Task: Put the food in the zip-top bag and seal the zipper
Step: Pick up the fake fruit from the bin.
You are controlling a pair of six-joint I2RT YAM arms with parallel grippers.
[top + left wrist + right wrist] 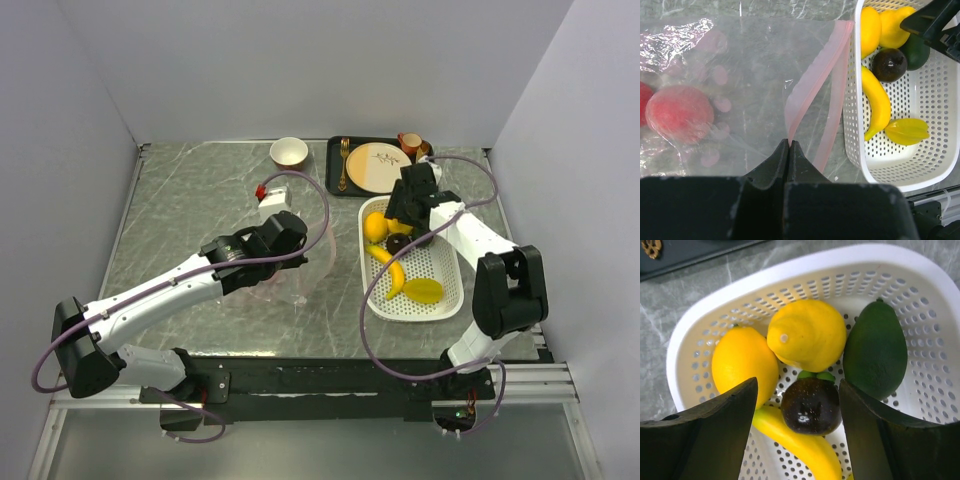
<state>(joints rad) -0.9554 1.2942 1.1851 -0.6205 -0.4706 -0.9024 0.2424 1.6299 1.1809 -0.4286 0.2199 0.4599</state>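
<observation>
Left gripper (789, 146), arm stretched forward: fingers pinched closed on zipper (812, 85) of zip-top bag (740, 65); peach (679, 112) inside bag, at 9 o'clock. Right gripper (797, 390), angled down: fingers wide, dark purple ball (810, 407) between them, in basket (695, 315).

Illumination is bright, even and diffuse in all three views; shadows on the table (200, 200) are soft and faint. White glare streaks the crinkled zip-top bag (750, 85), and a small highlight sits on the dark purple ball (811, 406). The wrist views render their near black fingers (705, 440) soft-edged, dark and low in detail
</observation>
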